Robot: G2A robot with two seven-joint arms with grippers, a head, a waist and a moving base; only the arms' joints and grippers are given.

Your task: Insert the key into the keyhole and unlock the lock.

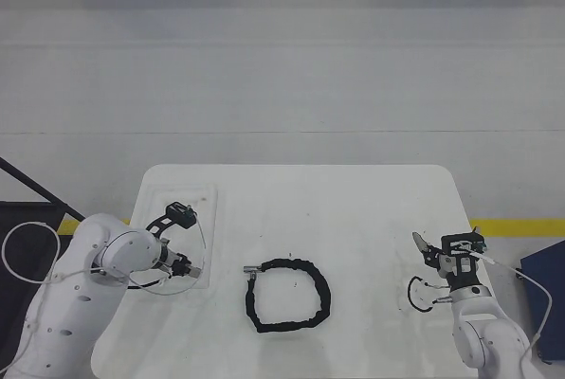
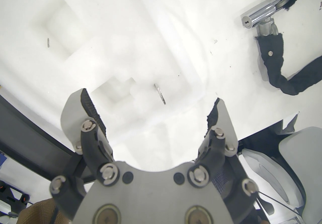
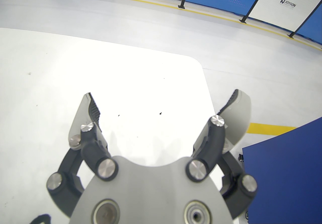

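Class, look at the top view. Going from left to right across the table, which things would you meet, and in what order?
Left end effector, open above the white foam tray → black chain lock lying in a loop → right end effector, open at the table's right edge.

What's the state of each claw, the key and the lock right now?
left claw, open, empty, over the foam tray.
right claw, open, empty, over the table.
key, standing on edge in the foam tray, not grasped.
chain lock, loop closed at its cylinder, lying on the table.
keyhole, empty.
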